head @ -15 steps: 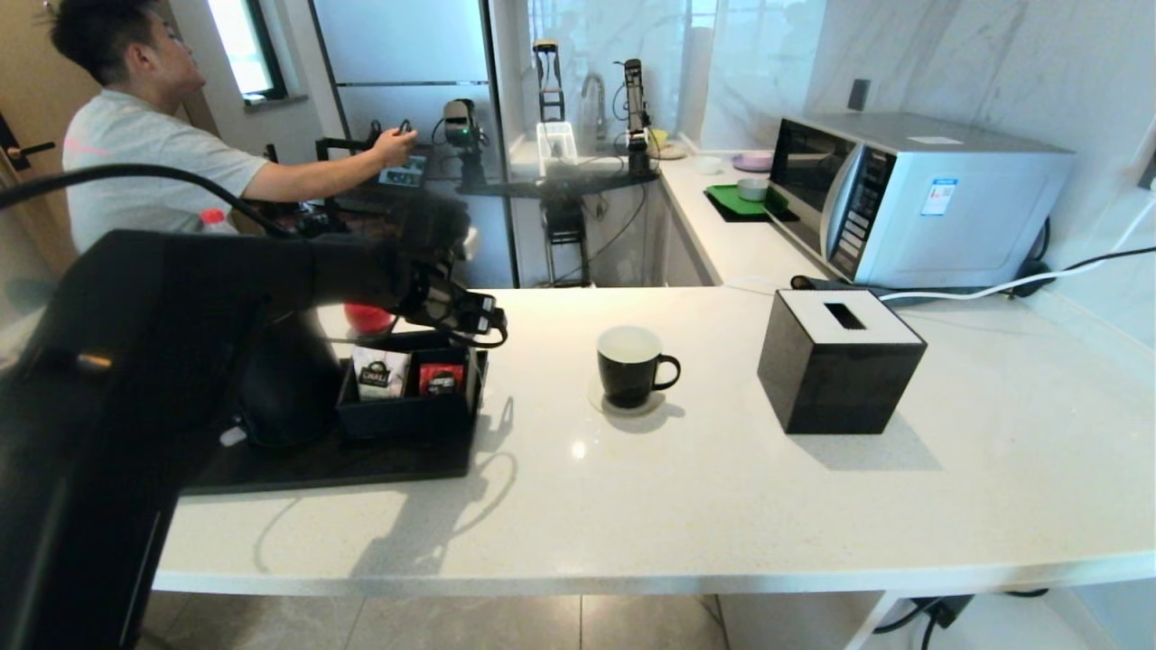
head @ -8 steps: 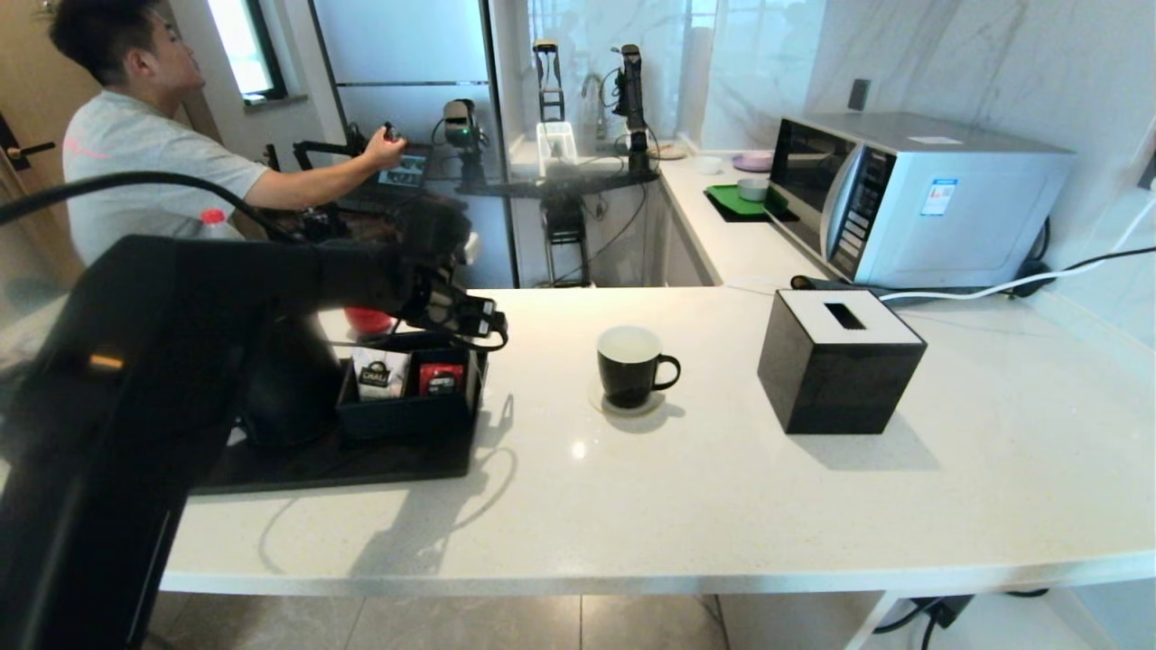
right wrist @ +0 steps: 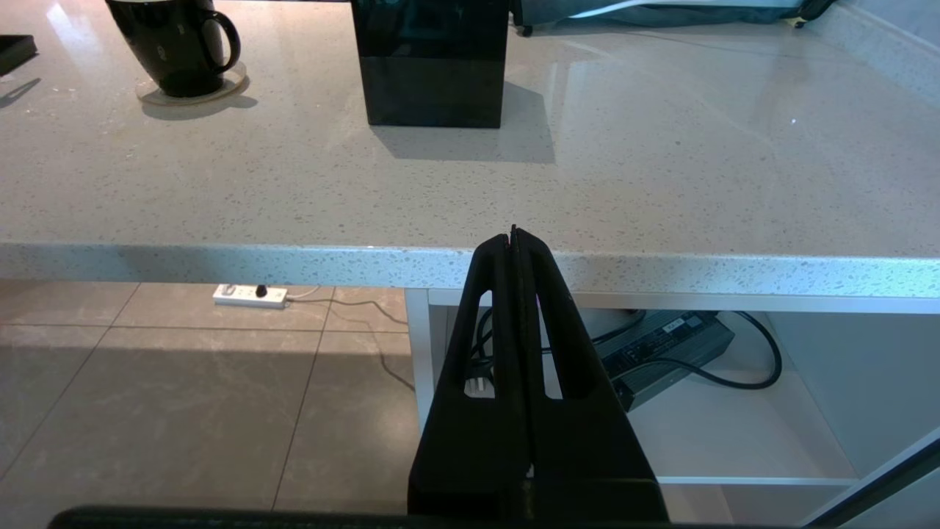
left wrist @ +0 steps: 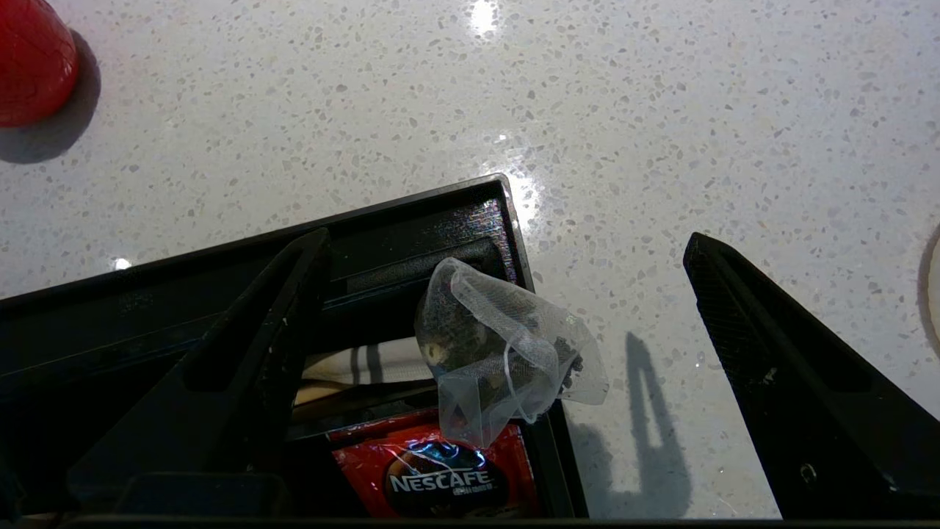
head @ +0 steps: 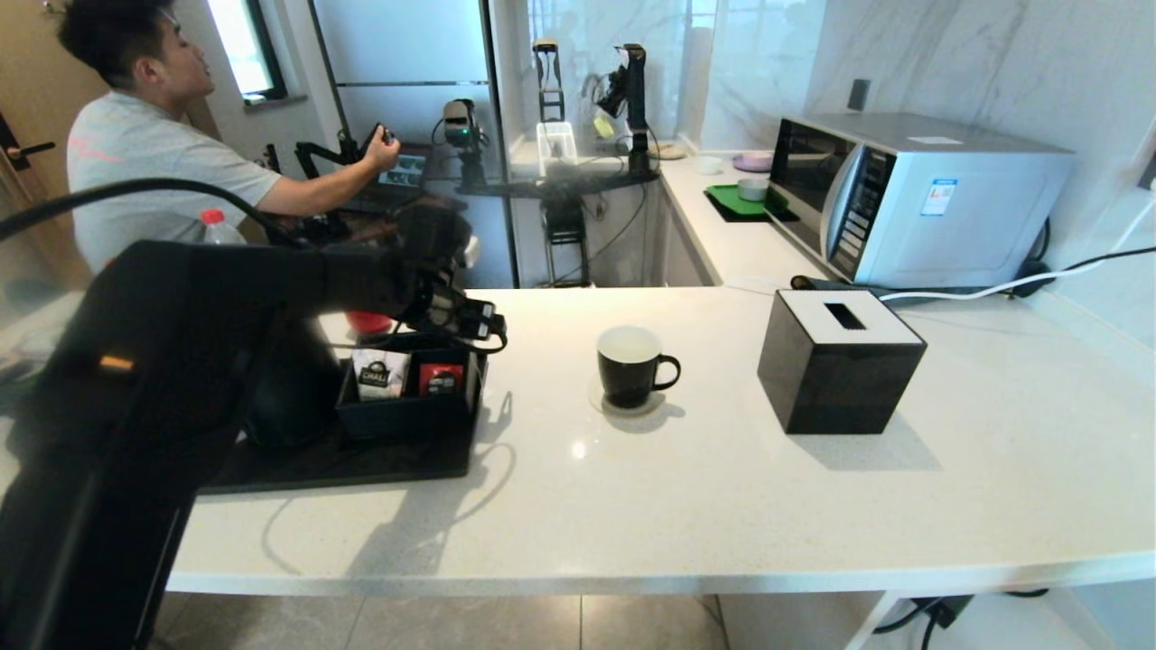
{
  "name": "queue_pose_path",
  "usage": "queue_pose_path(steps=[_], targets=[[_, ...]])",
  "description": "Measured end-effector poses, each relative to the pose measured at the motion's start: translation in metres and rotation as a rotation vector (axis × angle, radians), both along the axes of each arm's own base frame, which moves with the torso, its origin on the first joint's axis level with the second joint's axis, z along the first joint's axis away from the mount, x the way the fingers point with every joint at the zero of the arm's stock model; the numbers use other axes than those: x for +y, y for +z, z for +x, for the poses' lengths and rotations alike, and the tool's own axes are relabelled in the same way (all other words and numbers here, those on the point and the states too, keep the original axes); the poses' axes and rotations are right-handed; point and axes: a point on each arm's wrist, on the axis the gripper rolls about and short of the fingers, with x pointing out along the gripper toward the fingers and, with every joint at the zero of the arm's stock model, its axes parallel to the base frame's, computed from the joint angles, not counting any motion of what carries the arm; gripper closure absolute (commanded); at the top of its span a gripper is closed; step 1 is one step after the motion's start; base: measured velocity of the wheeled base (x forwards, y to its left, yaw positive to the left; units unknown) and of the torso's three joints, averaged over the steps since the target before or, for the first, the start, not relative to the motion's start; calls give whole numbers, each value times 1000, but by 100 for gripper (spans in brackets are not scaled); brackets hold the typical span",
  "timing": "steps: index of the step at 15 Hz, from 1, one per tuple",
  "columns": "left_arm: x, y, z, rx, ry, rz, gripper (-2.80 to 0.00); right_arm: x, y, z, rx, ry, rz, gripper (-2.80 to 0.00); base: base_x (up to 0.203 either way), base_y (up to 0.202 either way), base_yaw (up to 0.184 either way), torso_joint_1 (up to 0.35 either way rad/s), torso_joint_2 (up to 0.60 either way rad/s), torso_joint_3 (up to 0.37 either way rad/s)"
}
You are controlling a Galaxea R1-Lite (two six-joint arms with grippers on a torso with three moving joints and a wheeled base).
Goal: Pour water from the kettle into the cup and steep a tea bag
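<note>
The tea bag (left wrist: 507, 353), a small pale mesh pouch with dark leaves, lies draped over the corner rim of a black organizer box (left wrist: 411, 220). My left gripper (left wrist: 505, 241) hovers over it, open wide, with one finger (left wrist: 242, 353) above the box and the other above the counter, neither touching the pouch. In the head view the left gripper (head: 477, 323) is above the box's far right corner. The kettle (head: 291, 397) stands on the black tray (head: 361, 462), mostly hidden by my left arm. The cup (head: 629, 366) sits on a coaster mid-counter. My right gripper (right wrist: 514, 234) is shut and empty below the counter's front edge.
The box holds a red Nescafe sachet (left wrist: 433, 477) and a white sachet (head: 380, 375). A red object (head: 368, 319) stands behind the box. A black tissue box (head: 840, 361) is to the right of the cup, with a microwave (head: 912, 194) behind. A man (head: 135, 144) works at the back left.
My left gripper has stayed over the box corner, nearly still. The man at the back has shifted his hand.
</note>
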Motion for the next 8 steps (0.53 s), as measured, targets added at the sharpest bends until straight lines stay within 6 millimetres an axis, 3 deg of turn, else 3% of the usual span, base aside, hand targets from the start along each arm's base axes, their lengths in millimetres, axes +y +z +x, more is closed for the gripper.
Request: queue_pose_path(steps=[2, 3, 8], targets=[[1, -1, 1, 1, 1, 1, -280, 0, 0, 0, 0, 0, 0, 0, 0, 0, 0, 0, 0, 0], [1, -1, 1, 0, 2, 1, 0, 0, 0, 0, 0, 0, -1, 0, 0, 0, 0, 0, 0, 0], [-2, -2, 8, -51, 1, -11, 0, 0, 0, 0, 0, 0, 0, 0, 0, 0, 0, 0, 0, 0]])
